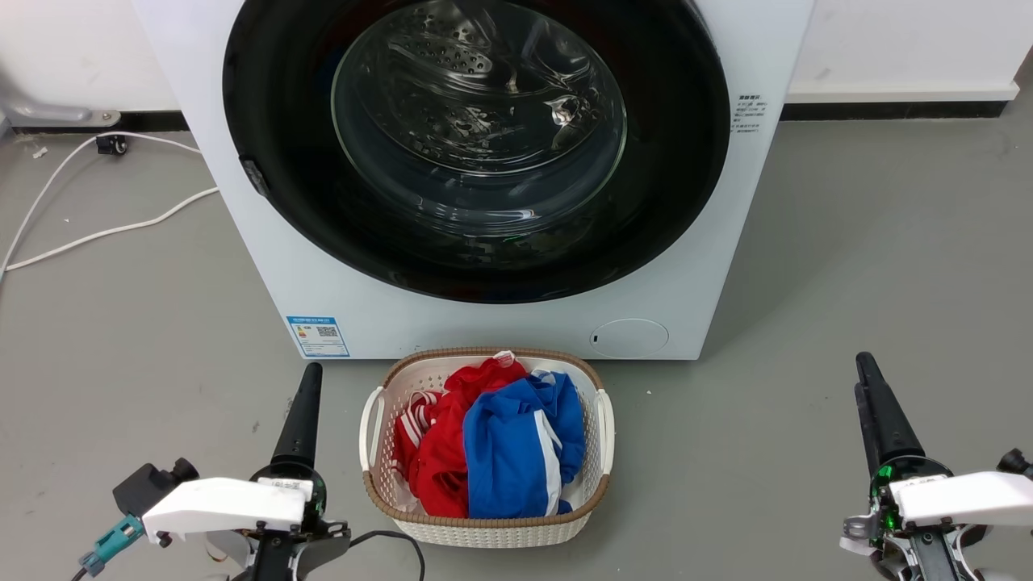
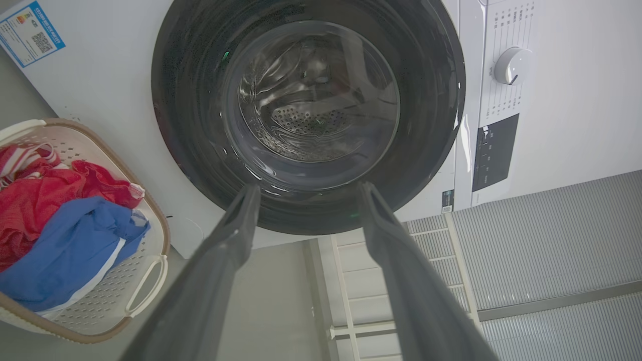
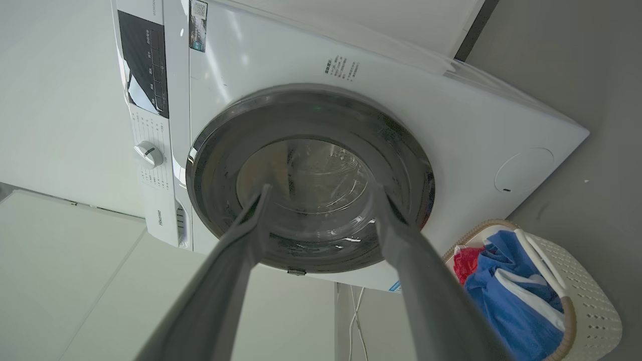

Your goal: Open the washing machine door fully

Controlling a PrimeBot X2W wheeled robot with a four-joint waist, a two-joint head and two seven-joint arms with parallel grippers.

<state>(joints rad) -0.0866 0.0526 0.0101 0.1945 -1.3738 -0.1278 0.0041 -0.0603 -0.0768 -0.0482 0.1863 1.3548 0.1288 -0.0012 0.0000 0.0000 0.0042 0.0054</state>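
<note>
Sitting low on either side of the basket (image 1: 492, 531), the left gripper (image 1: 310, 379) and right gripper (image 1: 867, 367) are both well short of the machine (image 1: 323, 298). The wrist views show each pair of jaws spread wide, holding nothing. Door (image 1: 476, 145) shut, flush on the machine's front, glass centre facing the head camera. Step in hand, as I judge it: reach for the door. Small grey catch (image 1: 255, 177) on the rim at the robot's left looks the likely pull point, with the hinge probably opposite. Left arm is nearer. Best to hook behind that rim and pull along an arc, not straight back. Mind the basket just below the door's swing.
</note>
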